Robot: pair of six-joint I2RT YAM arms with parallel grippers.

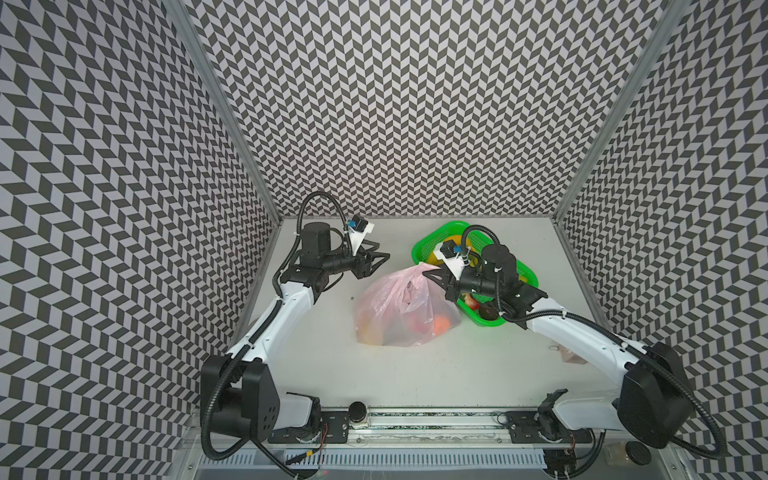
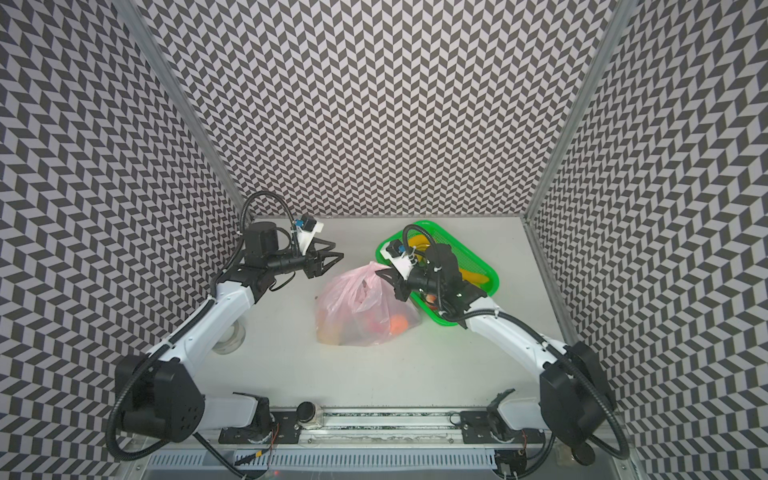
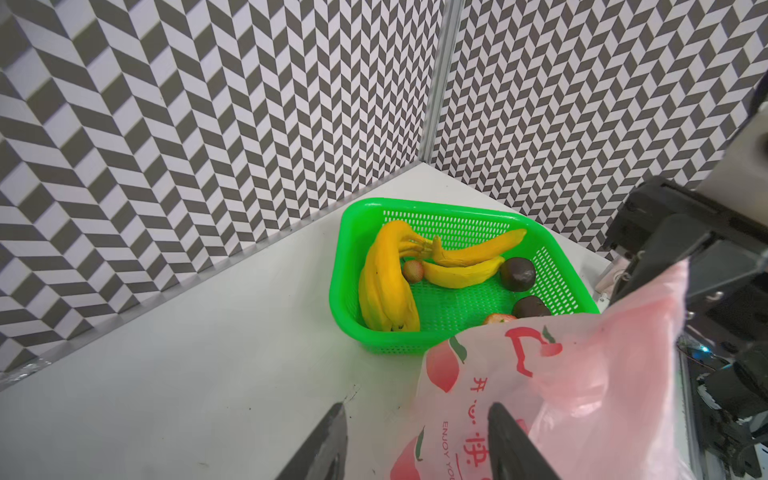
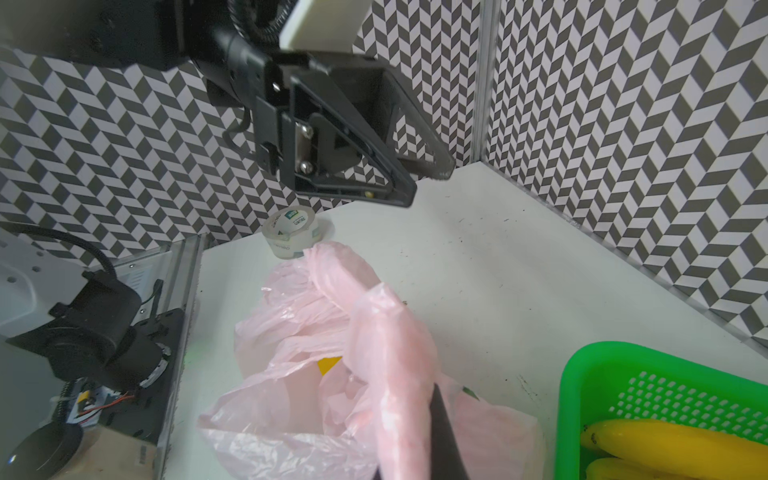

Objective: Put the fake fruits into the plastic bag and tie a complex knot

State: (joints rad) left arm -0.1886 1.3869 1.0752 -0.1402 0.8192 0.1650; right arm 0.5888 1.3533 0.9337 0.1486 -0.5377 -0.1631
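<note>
Bagging step, part done: plastic bag (image 1: 405,309) slumped mid-table with its mouth gaping upward, an orange (image 1: 440,325) and other fruit showing through its wall; right gripper (image 1: 430,276) closed tight on one handle (image 4: 390,353), holding that side of the mouth up; left gripper (image 1: 379,264) partly open and empty, hovering just to the far left of the bag; green basket (image 1: 424,245) just right of the bag, with bananas (image 3: 388,278) and two dark balls (image 3: 517,273) not yet bagged; roll of tape (image 4: 297,232) on the left of the table, no part of the task. Next move, in all likelihood: left jaws to the free handle or to a basket fruit, without dragging the thin film or spilling what is inside; no knot yet begun.
</note>
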